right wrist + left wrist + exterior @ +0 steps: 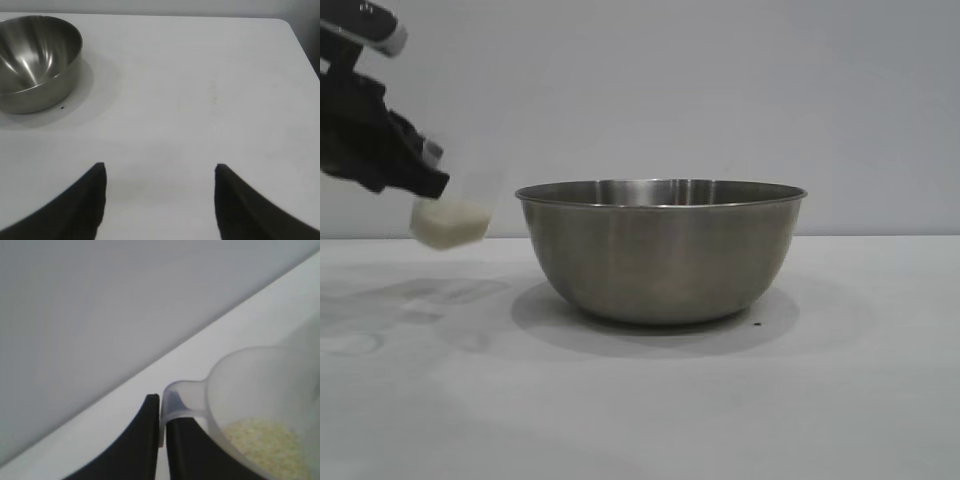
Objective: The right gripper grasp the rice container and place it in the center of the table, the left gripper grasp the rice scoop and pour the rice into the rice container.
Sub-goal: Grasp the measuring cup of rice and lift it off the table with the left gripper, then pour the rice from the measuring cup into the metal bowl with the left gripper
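Observation:
The steel rice container (662, 250) stands upright on the white table (650, 410) near its middle; it also shows in the right wrist view (35, 60). My left gripper (430, 180) is at the upper left, shut on the loop handle of the translucent rice scoop (455, 215), and holds it in the air to the left of the container, slightly tilted. Off-white rice (448, 225) fills the scoop's bottom. In the left wrist view the gripper (161, 415) pinches the handle of the scoop (260, 390), with the rice (270, 445) inside. My right gripper (160, 170) is open and empty above bare table, away from the container.
A plain grey wall stands behind the table. A tiny dark speck (756, 322) lies beside the container's base. The table's far corner (285, 22) shows in the right wrist view.

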